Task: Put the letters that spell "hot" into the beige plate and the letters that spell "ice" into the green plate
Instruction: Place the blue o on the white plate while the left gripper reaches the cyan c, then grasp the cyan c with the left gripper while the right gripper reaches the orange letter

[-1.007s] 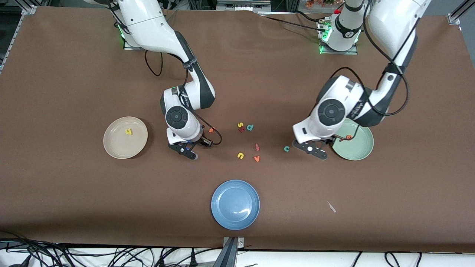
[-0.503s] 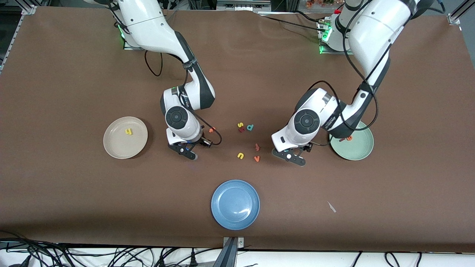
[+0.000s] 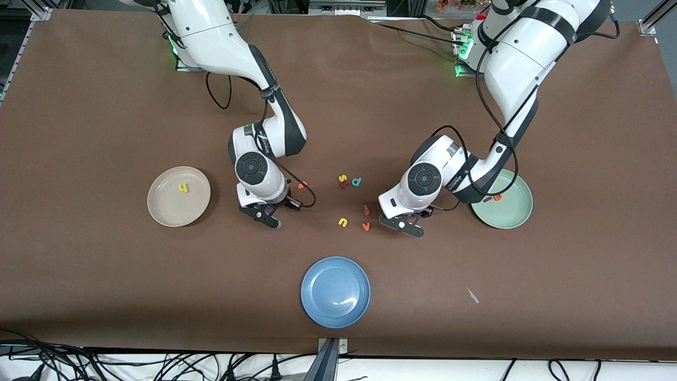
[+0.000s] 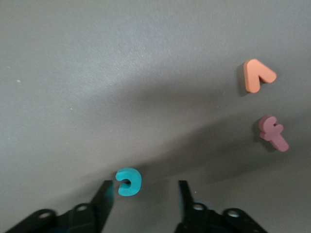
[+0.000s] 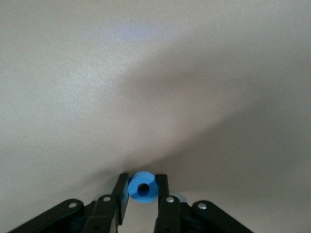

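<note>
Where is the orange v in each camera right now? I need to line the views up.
Front view: the orange v lies beside the left claw, nearer the camera than the reddish f-like letter.
Left wrist view: the orange v shows apart from the teal c, close to the reddish f-like letter.
Right wrist view: not in it.
Shared landmark: the reddish f-like letter, the v's neighbour in both views.

A brown surface [image 3: 106,106] was seen. A yellow h [image 3: 183,187] was shown on the beige plate [image 3: 164,209], an orange e [image 3: 497,197] on the green plate [image 3: 510,214]. A teal c [image 4: 128,181], blue o [image 5: 143,187], orange v [image 4: 257,75], dull-red f [image 4: 272,133] and blue plate [image 3: 335,291] were noted.
</note>
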Controlling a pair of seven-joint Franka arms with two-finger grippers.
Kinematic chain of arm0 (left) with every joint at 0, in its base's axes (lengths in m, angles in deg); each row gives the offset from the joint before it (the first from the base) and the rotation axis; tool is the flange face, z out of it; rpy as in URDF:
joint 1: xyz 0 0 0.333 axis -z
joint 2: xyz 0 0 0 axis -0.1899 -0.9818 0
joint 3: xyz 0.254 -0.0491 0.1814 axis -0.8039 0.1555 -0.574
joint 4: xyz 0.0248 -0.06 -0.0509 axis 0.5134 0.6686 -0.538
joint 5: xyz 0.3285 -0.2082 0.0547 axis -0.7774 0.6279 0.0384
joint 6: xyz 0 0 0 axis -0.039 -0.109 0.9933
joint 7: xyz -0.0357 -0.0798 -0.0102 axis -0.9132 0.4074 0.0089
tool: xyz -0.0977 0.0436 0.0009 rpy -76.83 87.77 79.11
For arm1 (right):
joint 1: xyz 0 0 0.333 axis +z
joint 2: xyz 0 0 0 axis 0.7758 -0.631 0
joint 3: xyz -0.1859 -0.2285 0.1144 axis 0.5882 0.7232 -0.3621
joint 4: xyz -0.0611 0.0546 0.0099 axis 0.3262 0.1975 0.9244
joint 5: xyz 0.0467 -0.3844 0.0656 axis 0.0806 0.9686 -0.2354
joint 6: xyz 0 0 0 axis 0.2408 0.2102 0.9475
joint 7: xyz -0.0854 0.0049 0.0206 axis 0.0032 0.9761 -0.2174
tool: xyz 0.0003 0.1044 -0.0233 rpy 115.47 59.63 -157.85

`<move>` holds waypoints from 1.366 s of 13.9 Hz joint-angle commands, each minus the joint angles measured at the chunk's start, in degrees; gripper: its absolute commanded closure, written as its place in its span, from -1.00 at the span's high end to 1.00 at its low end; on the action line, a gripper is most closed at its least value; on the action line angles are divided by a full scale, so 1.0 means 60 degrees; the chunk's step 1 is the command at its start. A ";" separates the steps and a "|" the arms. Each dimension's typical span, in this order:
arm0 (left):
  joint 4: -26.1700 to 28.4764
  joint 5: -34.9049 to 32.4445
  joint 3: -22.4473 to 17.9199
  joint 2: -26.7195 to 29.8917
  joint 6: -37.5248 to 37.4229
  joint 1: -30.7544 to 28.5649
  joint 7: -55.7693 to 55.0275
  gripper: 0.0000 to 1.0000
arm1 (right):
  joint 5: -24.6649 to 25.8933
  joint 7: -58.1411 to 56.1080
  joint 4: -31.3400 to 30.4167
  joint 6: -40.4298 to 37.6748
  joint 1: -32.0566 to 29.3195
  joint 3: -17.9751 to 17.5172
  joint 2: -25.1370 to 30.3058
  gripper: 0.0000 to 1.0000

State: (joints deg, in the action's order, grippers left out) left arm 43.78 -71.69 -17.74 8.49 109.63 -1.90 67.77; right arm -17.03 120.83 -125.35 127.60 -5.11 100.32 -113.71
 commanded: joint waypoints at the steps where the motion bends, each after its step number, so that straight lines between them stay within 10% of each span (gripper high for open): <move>1: -0.0207 -0.0444 -0.0065 -0.0193 0.0019 0.0104 -0.0231 -0.02 | -0.0029 -0.0756 0.0571 -0.1267 -0.0216 0.0286 -0.0026 -0.52; 5: -0.0192 -0.0532 -0.0080 -0.0193 0.0019 0.0104 -0.0231 -0.02 | 0.0000 -0.2688 -0.0595 -0.2327 -0.0202 0.1136 0.1071 -0.52; 10: -0.0133 -0.0662 -0.0095 -0.0150 -0.0054 0.0075 -0.0202 -0.03 | 0.0015 -0.6129 -0.3905 -0.0777 -0.0187 0.2218 0.3165 -0.52; 15: -0.0119 -0.1015 -0.0095 -0.0105 -0.0171 -0.0043 -0.0217 -0.03 | -0.0015 -0.8958 -0.5140 -0.0247 -0.0202 0.3390 0.3725 -0.50; 16: -0.0119 -0.1015 -0.0080 -0.0076 -0.0186 -0.0057 -0.0202 -0.03 | -0.0029 -0.9253 -0.5185 -0.0189 -0.0216 0.3509 0.3667 -0.35; 19: -0.0192 -0.1030 -0.0080 0.0084 -0.0448 -0.0086 -0.0158 -0.04 | -0.0102 -0.9214 -0.5127 -0.0129 -0.0231 0.3510 0.3535 1.00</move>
State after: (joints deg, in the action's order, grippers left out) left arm 43.42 -75.81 -18.35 7.97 109.41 -2.20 67.53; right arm -17.01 66.22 -155.19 126.03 -6.94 121.43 -93.49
